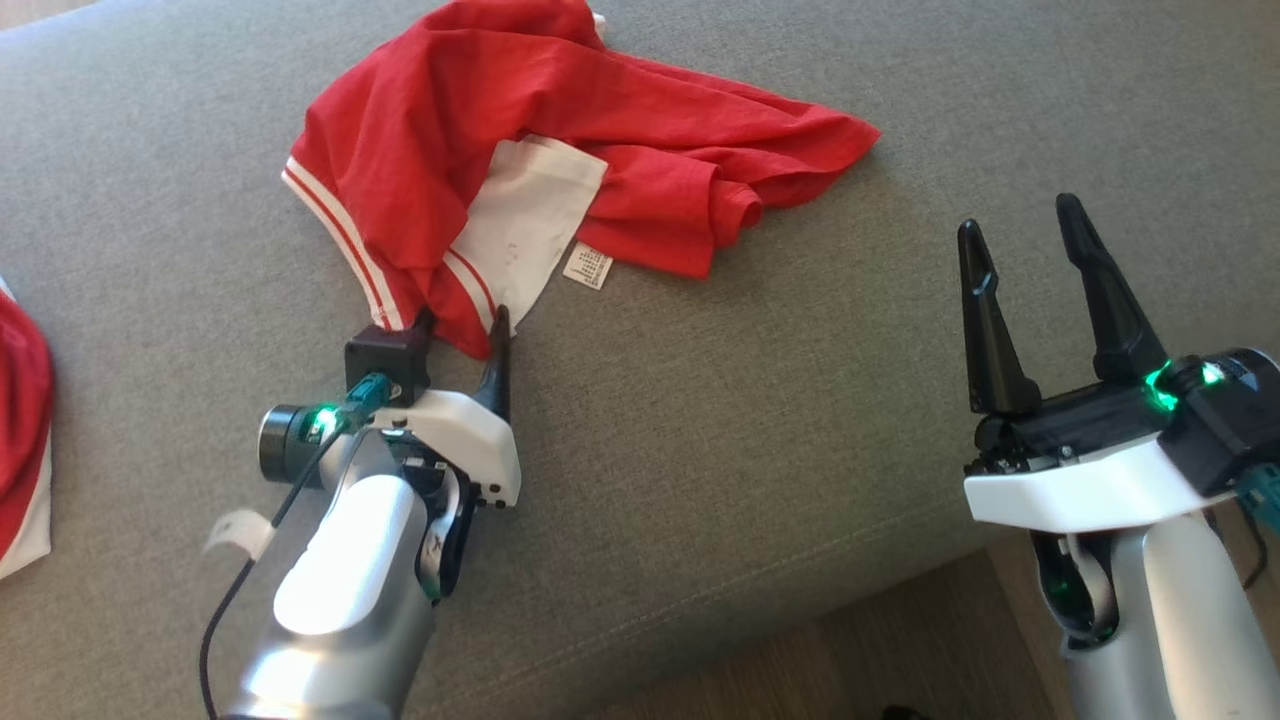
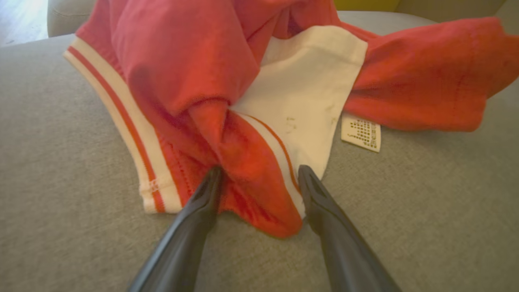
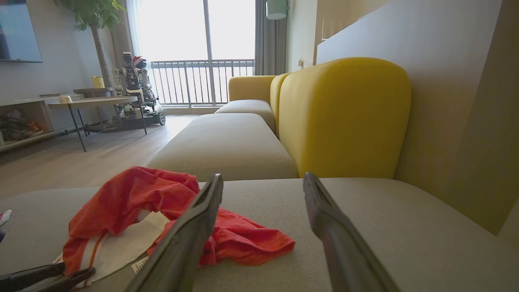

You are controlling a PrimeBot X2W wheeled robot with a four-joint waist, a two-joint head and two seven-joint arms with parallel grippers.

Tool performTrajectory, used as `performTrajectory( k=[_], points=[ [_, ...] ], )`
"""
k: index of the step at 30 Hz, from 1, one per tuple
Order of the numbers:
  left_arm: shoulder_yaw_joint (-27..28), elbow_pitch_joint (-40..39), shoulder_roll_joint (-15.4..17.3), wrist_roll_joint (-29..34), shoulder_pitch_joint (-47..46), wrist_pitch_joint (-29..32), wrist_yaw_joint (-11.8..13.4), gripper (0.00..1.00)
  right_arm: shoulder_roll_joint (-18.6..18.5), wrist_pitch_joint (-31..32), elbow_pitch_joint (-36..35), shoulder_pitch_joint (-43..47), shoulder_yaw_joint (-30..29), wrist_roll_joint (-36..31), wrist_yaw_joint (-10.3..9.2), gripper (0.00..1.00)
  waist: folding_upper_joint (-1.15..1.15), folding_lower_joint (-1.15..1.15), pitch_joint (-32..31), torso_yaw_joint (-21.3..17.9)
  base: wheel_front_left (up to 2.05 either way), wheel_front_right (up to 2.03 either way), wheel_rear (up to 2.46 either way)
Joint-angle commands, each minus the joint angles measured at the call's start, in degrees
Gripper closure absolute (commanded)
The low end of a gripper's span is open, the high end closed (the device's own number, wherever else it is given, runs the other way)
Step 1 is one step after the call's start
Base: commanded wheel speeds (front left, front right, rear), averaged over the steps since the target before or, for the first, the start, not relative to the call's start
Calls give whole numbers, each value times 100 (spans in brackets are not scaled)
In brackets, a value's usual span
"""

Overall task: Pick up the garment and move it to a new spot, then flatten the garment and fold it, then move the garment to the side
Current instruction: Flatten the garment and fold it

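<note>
A: Where is the garment [image 1: 560, 150] found?
B: Crumpled on the sofa [image 1: 750, 400].
A: How is the left claw [image 1: 462, 320] set?
B: Released, a red fold at the near hem being straddled by its fingers [image 2: 194, 219].
A: And the right claw [image 1: 1020, 215]?
B: Released too, held well apart from the garment.

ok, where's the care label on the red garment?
In the head view the care label lies on the grey sofa cushion at the near edge of the red garment, just right of its white panel, up-right of the left gripper.
</note>
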Motion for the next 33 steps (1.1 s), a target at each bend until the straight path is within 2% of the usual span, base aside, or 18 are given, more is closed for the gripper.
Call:
performTrajectory(
  k=[1, 2, 3, 9, 11, 13, 21, 26, 29, 30, 31, 32, 33],
  points=[
    [110, -27, 54, -24, -238, -2, 57, 68, -8, -37, -204, -135, 109, 46, -1, 0, 0, 0, -2, 3, 0, 0, 0],
    [108, 36, 54, -16, -277, -22, 91, 88, -8, -37, -203, -130, 88, 44, -1, 0, 0, 0, -8, 21, 0, 0, 0],
    [108, 89, 54, -12, -314, -46, 118, 100, -8, -37, -201, -120, 60, 43, -1, 0, 0, 0, -20, 53, 0, 0, 0],
    [151, 40, 233, 183, -476, -251, 364, 100, -8, -37, -163, -75, 87, 42, -1, 0, 0, 0, -152, 294, 0, 0, 0],
    [2, -123, 386, 376, -461, -284, 291, 100, -8, -37, -152, -52, 96, 42, -1, 0, 0, 0, -224, 385, 0, 0, 0],
    [-27, -382, 494, 477, -386, -301, 338, 100, -8, -37, -131, -14, 64, 50, -1, 0, 0, 0, -307, 505, 0, 0, 0],
    [11, -1482, 929, 694, 224, -314, 645, 100, -8, -37, -26, 143, 17, 54, -1, 0, 0, 0, -651, 1037, 0, 0, 0],
    [110, -1962, 1068, 657, 725, -205, 916, 100, -8, -37, -17, 151, 117, 87, -1, 0, 0, 0, -758, 1204, 0, 0, 0],
    [116, -2050, 1109, 625, 926, -36, 994, 100, -8, -37, -1, 148, 161, 103, -1, 0, 0, 0, -771, 1241, 0, 0, 0],
    [79, -2017, 1112, 636, 972, 73, 1005, 59, -8, -37, 7, 147, 179, 101, -1, 0, 0, 0, -769, 1247, 0, 0, 0],
    [79, -2017, 1112, 636, 972, 73, 1005, 59, -8, -37, 7, 147, 179, 101, -1, 0, 0, 0, -769, 1247, 0, 0, 0],
    [9, -1964, 1115, 667, 1001, 192, 992, 0, -8, -37, 15, 146, 193, 100, -1, 0, 0, 0, -766, 1250, 0, 0, 0],
    [-42, -1936, 1105, 698, 1005, 250, 996, 0, -8, -37, 26, 146, 209, 96, -1, 0, 0, 0, -762, 1246, 0, 0, 0]
  ],
)
